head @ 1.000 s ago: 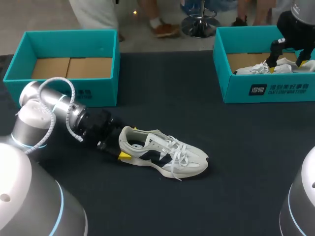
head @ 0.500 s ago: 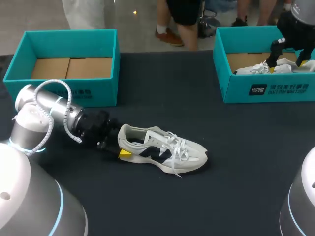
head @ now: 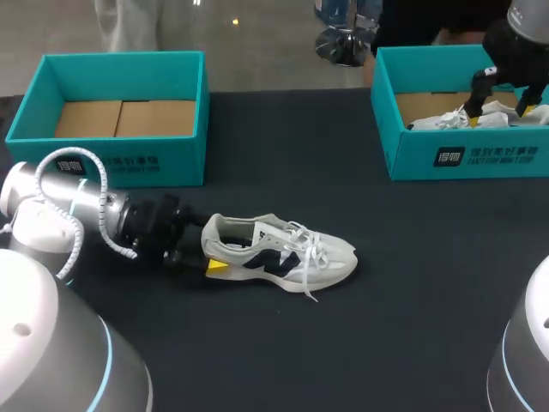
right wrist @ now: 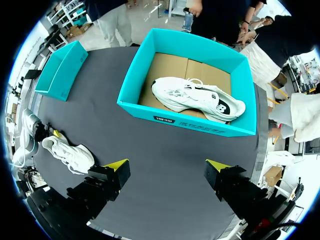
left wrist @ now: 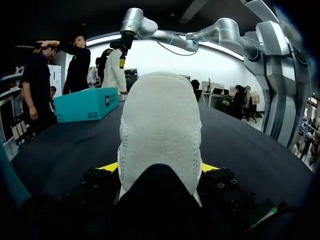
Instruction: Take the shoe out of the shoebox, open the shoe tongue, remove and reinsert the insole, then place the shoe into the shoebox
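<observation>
Near: I see the black table (head: pixel 360 352) | my left gripper (left wrist: pixel 160 166) pinches the heel of the shoe (head: pixel 283 255), upright on the table, toe toward my right | far: left shoebox (head: pixel 129 163), cardboard floor showing; right shoebox (head: pixel 480 159) holding a second shoe (right wrist: pixel 197 97) | my right gripper (right wrist: pixel 167 172) hangs spread above it.

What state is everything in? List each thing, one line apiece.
sneaker on the table: upright on its sole, laced, gripped at the heel.
left gripper: shut on that heel.
right gripper: open, holding nothing.
left shoebox: lidless, empty.
right shoebox: lidless, with one shoe inside.
second sneaker: lying in the right shoebox, untouched.
</observation>
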### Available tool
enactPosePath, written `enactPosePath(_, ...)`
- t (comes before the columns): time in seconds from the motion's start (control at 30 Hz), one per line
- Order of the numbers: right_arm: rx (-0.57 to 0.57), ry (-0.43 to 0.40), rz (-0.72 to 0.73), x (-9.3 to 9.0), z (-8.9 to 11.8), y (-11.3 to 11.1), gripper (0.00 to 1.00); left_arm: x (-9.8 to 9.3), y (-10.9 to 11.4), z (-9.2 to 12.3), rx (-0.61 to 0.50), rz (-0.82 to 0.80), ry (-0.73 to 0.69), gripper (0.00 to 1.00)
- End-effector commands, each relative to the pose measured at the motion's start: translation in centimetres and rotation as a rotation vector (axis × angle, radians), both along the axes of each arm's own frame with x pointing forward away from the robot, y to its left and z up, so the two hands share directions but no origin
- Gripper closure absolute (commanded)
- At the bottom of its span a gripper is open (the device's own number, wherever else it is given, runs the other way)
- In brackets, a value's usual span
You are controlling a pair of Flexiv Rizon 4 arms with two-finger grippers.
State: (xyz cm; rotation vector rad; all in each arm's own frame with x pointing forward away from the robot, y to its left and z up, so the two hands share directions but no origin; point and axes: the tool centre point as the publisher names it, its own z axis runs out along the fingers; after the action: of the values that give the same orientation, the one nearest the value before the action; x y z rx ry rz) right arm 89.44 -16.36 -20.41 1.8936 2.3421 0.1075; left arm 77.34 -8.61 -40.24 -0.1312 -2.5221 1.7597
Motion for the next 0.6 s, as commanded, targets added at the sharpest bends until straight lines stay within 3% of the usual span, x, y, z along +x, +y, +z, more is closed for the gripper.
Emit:
enactPosePath(0.03, -0.001, 0.001, 0.0, 0.1, 0.0, 0.0, 0.0, -1.3, -0.1, 0.4, -0.004, 0.115, -0.04, 1.0)
enactPosePath(0.6, -0.001, 0.001, 0.0, 0.1, 0.0, 0.0, 0.0, -1.6, -0.6, -1.0, 0.047, 0.17, -0.017, 1.0)
